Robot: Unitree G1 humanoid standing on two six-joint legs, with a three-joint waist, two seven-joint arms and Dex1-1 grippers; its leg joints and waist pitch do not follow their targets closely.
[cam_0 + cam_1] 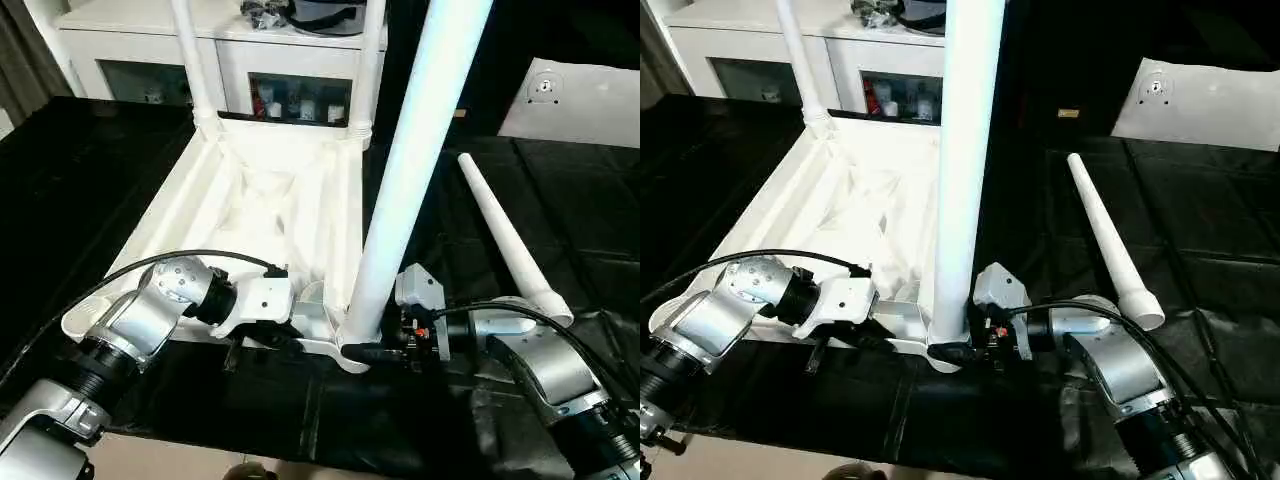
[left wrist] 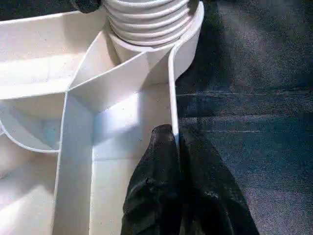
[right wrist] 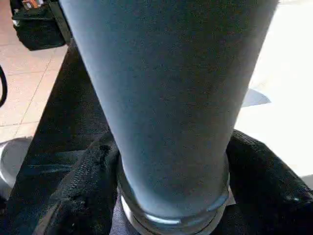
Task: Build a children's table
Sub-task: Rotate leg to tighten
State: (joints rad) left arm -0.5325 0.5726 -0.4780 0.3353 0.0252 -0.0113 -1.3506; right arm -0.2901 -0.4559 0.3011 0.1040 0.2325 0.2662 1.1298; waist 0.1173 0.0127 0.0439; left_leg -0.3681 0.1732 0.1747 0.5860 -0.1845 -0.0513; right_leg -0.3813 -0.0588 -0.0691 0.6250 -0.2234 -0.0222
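White rim of the table top (image 2: 172, 88) sits pinched between the left gripper (image 2: 176, 142) jaws, seen from its wrist. Right gripper (image 3: 171, 196) jaws straddle one upright leg (image 1: 410, 170); its wrist view doesn't settle whether they clamp it. Four legs counted, one loose (image 1: 505, 235) on the worktop.

- white tabletop (image 1: 255, 215) flipped upside down, ribbed underside showing
- three legs (image 1: 415, 170) standing upright in corner sockets
- fourth leg (image 1: 508, 235) lying loose just beside it, to the right

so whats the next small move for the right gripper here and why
Probably close the right gripper fully on the base of the upright leg and twist it into its corner socket. Its fingers flank the leg's base, and the left gripper pinches the tabletop's rim, bracing it.
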